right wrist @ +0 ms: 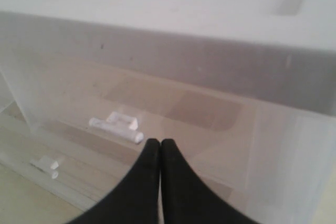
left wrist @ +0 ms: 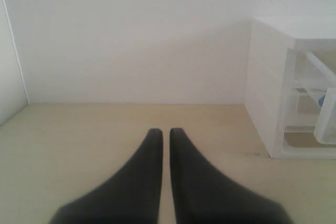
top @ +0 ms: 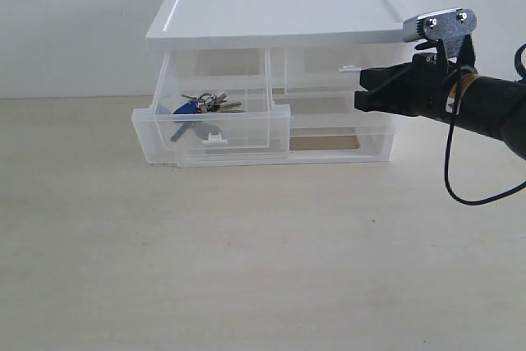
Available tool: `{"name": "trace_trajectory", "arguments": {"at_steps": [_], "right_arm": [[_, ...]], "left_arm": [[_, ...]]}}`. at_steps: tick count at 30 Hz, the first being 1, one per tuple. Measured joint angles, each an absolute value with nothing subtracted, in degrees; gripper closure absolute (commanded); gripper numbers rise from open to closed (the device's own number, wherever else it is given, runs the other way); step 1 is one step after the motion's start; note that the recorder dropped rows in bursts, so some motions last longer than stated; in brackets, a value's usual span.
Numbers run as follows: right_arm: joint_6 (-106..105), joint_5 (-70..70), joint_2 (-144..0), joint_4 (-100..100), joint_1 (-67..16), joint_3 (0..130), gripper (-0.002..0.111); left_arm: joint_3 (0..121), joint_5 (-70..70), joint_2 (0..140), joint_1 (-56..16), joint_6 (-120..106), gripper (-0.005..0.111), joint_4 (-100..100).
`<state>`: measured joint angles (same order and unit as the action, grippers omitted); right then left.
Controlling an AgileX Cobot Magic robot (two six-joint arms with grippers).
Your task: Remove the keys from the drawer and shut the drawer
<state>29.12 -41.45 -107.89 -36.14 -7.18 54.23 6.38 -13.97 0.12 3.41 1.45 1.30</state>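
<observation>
While the keys (top: 201, 105) lay in the open drawer (top: 246, 133), the left end effector (left wrist: 165, 131) and right end effector (top: 360, 90) were both closed, empty.
Poised just before the wrong drawer (top: 316, 67), the right one could snag its tab (top: 349, 67) or shove the cabinet (top: 271, 14).

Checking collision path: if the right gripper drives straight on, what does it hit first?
Probably the translucent front of the right half-width drawer, beside its white tab handle. The right gripper, shut, points straight at that panel; the gap is hard to judge.
</observation>
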Motion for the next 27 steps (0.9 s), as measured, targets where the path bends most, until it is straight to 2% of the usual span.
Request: {"name": "trace_trajectory", "arguments": {"at_steps": [11,17,27], "right_arm": [[29.12,-41.45,-107.89,-36.03,-7.18,54.23,0.108],[29.12,-41.45,-107.89,-36.03,-7.18,54.23,0.108],[29.12,-41.45,-107.89,-36.03,-7.18,54.23,0.108]], "left_arm": [[0.31,-8.15,0.12,3.41,1.45,0.102,1.51],[0.23,-16.8,0.12,3.41,1.45,0.102,1.51],[0.23,-16.92,0.12,3.41,1.45,0.102,1.51]]}}
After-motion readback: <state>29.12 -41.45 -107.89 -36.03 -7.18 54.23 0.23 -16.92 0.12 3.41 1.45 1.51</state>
